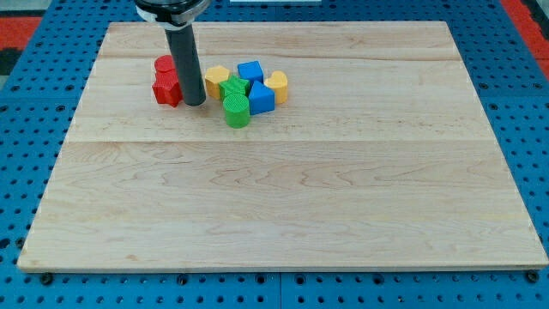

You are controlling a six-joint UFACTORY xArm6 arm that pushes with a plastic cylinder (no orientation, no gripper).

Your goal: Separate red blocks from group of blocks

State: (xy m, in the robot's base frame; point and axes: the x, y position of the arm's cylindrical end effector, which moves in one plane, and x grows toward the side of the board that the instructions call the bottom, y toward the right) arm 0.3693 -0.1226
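My tip (195, 102) touches the board just right of two red blocks: a red star-like block (166, 88) and a red round block (162, 63) behind it. The rod hides part of them. To the tip's right is a tight group: a yellow block (216, 80), a green block (232, 87), a green cylinder (237, 111), a blue block (250, 71), another blue block (261, 98) and a yellow block (277, 85). The tip stands in the gap between the red blocks and this group.
The wooden board (283, 197) lies on a blue perforated table (26, 120). All the blocks sit near the board's top left.
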